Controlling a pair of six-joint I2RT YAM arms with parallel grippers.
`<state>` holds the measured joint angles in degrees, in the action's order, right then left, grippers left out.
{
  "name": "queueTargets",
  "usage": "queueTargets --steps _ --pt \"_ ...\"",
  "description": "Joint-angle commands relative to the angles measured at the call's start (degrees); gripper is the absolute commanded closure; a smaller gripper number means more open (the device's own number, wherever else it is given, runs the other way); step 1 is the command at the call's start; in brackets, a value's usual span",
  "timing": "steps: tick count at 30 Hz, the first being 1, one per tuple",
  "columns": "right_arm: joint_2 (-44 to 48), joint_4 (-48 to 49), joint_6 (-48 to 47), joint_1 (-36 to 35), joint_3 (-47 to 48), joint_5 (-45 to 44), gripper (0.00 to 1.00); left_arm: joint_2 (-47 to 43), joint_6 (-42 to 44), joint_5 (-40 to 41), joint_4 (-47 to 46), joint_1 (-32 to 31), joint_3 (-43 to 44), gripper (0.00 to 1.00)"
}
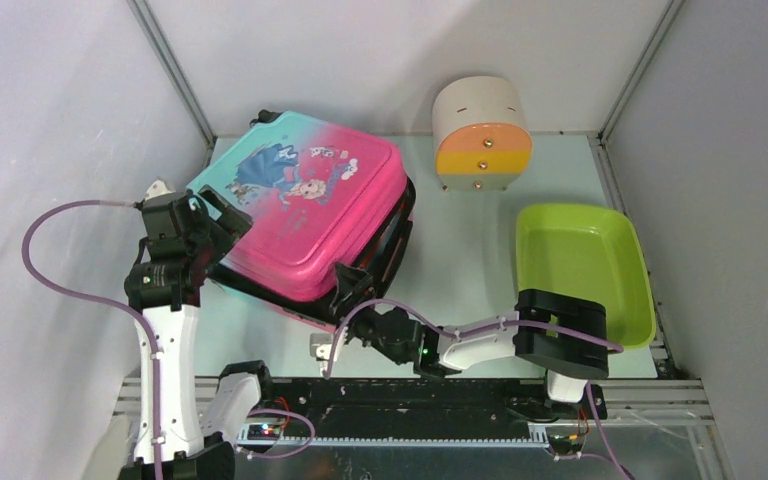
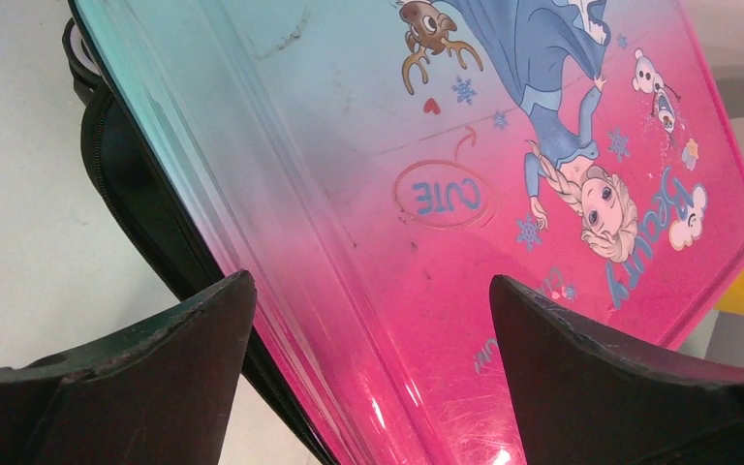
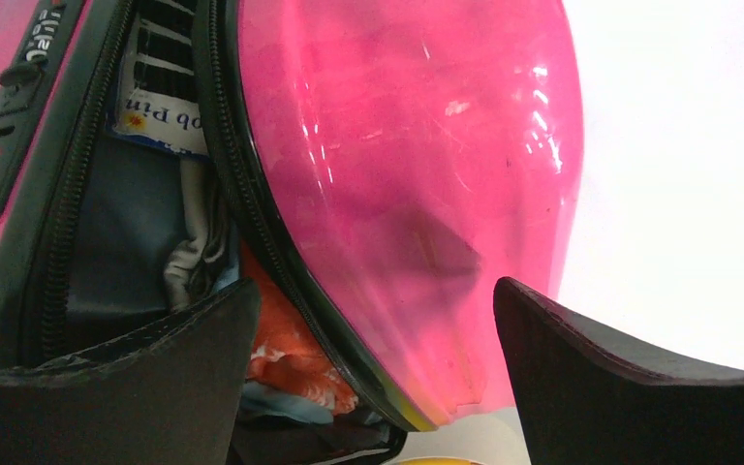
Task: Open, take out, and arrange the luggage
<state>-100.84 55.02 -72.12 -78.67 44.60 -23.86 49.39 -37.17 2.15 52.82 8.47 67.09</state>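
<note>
Top external view: the luggage [image 1: 305, 215] is seen lying on the tabletop [image 1: 460, 280] at the far left corner, printed side up, with its pink end reaching toward the middle. A beige cylinder [image 1: 480, 135] with an orange and yellow face is set at the far edge, right of the middle, apart from the luggage. A lime-green tray [image 1: 580, 260] is placed along the right edge, and its near left corner is covered by the right arm [image 1: 520, 340], which is stretched along the near edge toward the luggage.

The luggage is shown partly open, its upper shell [image 3: 407, 174] lifted a little along the near side. Through the gap, in the right wrist view, a dark grey lining [image 3: 116, 242], a white label [image 3: 160, 111], an orange patterned cloth [image 3: 295, 354] and a pale cloth [image 3: 189, 262] are seen inside. The black zipper [image 3: 68, 194] is seen running round the lower half.

The left claw [image 1: 225, 222] is held at the teal end of the luggage with its 2 fingers spread wide; nothing is gripped, and the rim of the shell is seen between them. The right claw [image 1: 352, 290] is held at the near pink corner, also spread wide and gripping nothing, with 1 finger before the gap and the other outside the upper shell.
</note>
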Motion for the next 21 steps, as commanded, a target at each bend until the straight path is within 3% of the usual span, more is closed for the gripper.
queueTargets --steps 1,7,12,14,15,17,19,21 --pt "-2.7 7.7 -4.4 -1.6 3.6 -4.0 0.09 -0.6 -1.0 -1.6 -1.7 0.7 0.6 0.04" --pt "-9.4 19.2 -7.6 -1.3 11.2 -10.0 0.17 -1.7 -2.8 -0.2 -1.3 0.6 0.1 0.06" --pt "-8.6 22.6 -8.0 -0.5 15.3 -11.7 0.31 -1.2 2.5 4.5 0.0 0.6 6.0 0.06" --pt "-7.7 21.5 -7.6 0.1 16.7 -11.2 0.46 -0.5 7.2 7.6 0.4 0.6 10.0 0.06" --pt "-7.4 20.8 -6.4 0.8 17.5 -11.0 0.61 0.1 9.9 9.0 0.5 0.6 11.8 0.07" --pt "-6.5 20.2 -4.7 1.7 18.0 -10.3 0.77 1.1 13.7 12.0 1.2 0.6 14.4 0.08" --pt "-5.7 19.7 -3.0 2.7 18.4 -9.8 0.86 1.4 17.1 11.7 1.6 0.5 16.2 0.10" --pt "-4.9 18.5 -1.0 4.0 18.7 -9.4 0.96 0.8 22.7 5.7 1.3 0.2 17.3 0.13"
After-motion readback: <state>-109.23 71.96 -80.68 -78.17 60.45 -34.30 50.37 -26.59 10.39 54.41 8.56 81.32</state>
